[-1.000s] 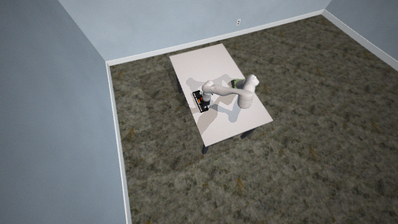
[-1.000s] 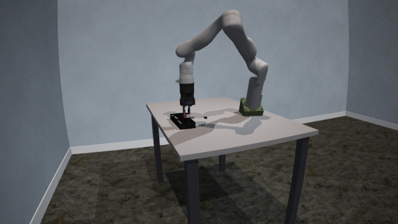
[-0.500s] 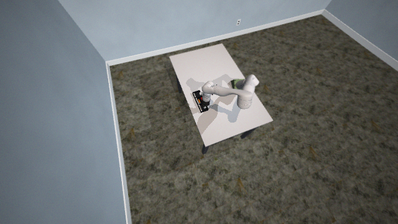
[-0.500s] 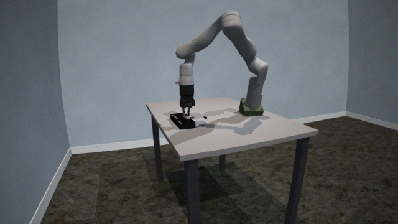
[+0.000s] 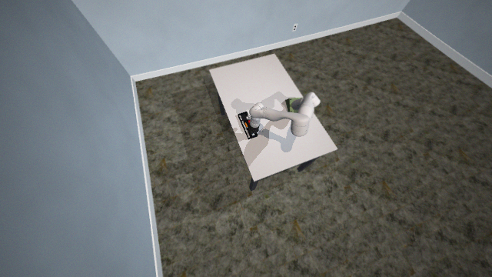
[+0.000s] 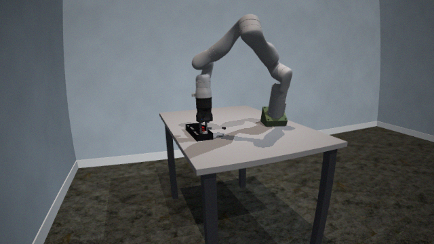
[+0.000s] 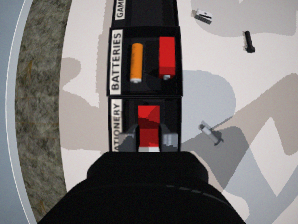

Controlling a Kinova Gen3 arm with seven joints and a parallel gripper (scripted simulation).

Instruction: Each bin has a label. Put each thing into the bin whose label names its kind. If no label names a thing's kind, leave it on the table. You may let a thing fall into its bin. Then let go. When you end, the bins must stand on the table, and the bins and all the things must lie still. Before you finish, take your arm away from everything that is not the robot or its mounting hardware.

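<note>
A black row of three bins (image 7: 174,3) (image 5: 244,119) (image 6: 192,130) lies at the table's left edge. In the wrist view the middle bin is labelled BATTERIES and holds an orange battery (image 7: 136,63) and a red battery (image 7: 166,56). The near bin's label reads part of STATIONERY. The far bin is mostly out of view and its label reads part of GAMES. My gripper (image 7: 149,133) (image 6: 203,129) (image 5: 254,123) is shut on a red block (image 7: 148,120) (image 6: 203,128) and holds it low over the near bin.
Three small things lie on the table right of the bins: a grey piece (image 7: 202,15), a black stick (image 7: 248,40) (image 6: 224,127) and a grey piece (image 7: 212,132) (image 6: 220,135) close to the near bin. The arm's green base (image 6: 273,120) stands at the back right.
</note>
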